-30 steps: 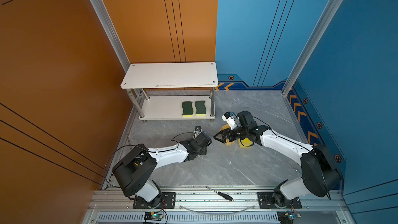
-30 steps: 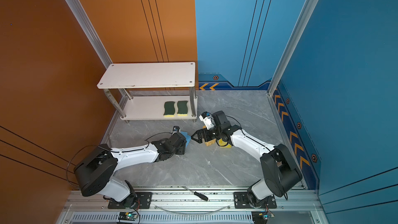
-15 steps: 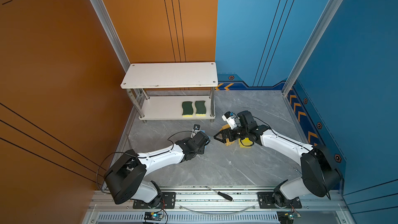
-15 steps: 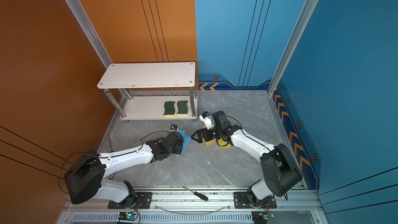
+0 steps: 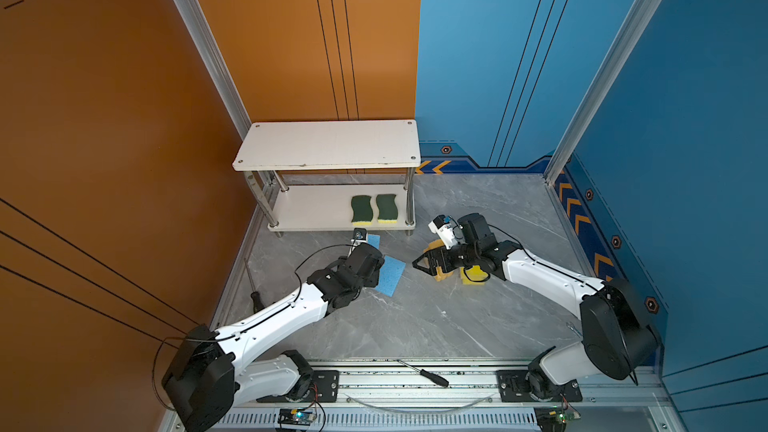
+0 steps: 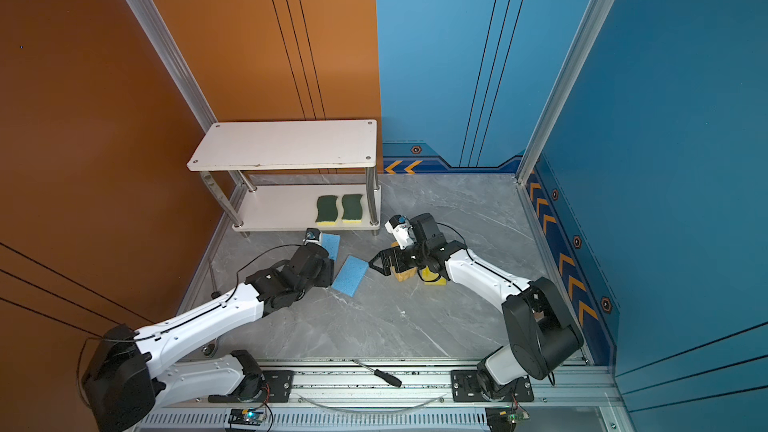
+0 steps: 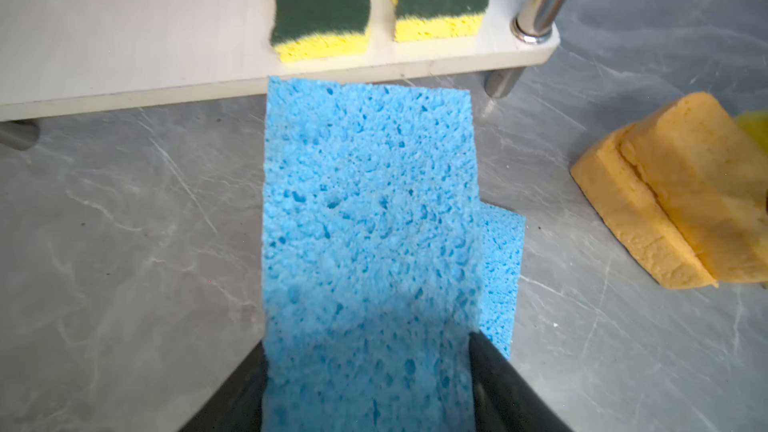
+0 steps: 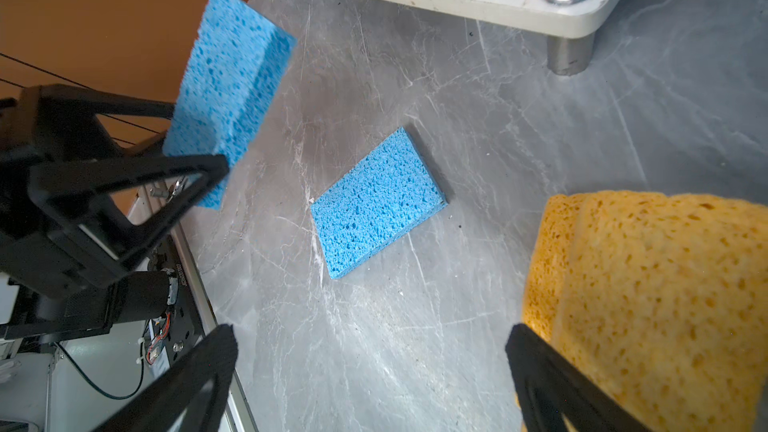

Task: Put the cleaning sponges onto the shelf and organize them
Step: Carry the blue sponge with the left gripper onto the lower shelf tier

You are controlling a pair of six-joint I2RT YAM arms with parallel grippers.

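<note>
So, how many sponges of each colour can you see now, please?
Green-on-yellow sponges: 2
Blue sponges: 2
Orange sponges: 2
Yellow sponges: at least 1, partly hidden under the right arm
Total: at least 7

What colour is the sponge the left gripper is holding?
Light blue sponge, porous; clearest in the left wrist view.

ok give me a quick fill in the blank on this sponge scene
The two wavy green-topped yellow sponges sit on the white two-tier shelf's ____ board.
The thin porous sponge clamped in the left gripper is ____.
The right gripper stands ____ beside the thick orange sponges.
Missing: lower; blue; open
</note>
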